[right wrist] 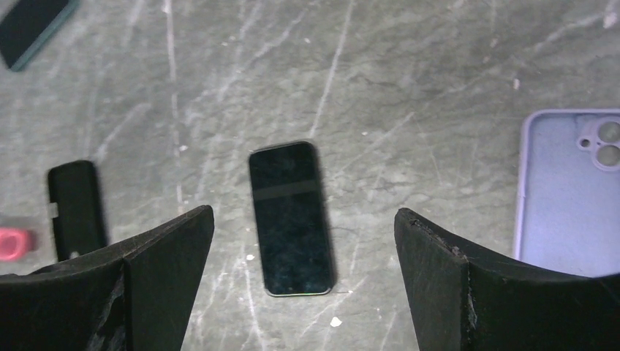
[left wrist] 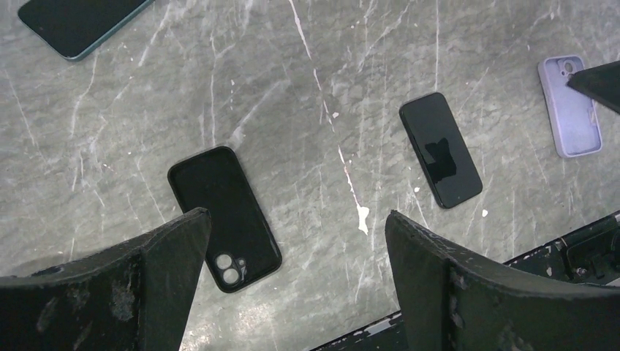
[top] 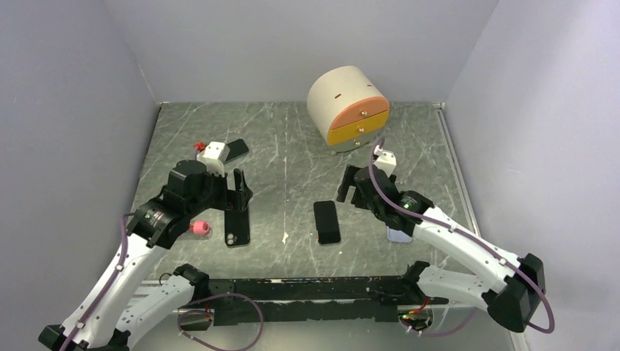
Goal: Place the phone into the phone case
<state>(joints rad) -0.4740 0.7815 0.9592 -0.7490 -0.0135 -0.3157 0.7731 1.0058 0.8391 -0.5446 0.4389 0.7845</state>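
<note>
The phone [top: 327, 221] lay flat, screen up, just below the middle of the overhead frame. The black phone case [top: 237, 227] lay well apart to its left (camera cut-out at its lower end). The left gripper [left wrist: 296, 219] hovered over that case, jaws spread wide and empty. The right gripper [right wrist: 303, 216], equally wide, hung above the phone. A lilac case [right wrist: 570, 190] sat at the right edge of the right wrist view.

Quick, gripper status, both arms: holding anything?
Left gripper: open, empty, above the black case.
Right gripper: open, empty, above the phone.
</note>
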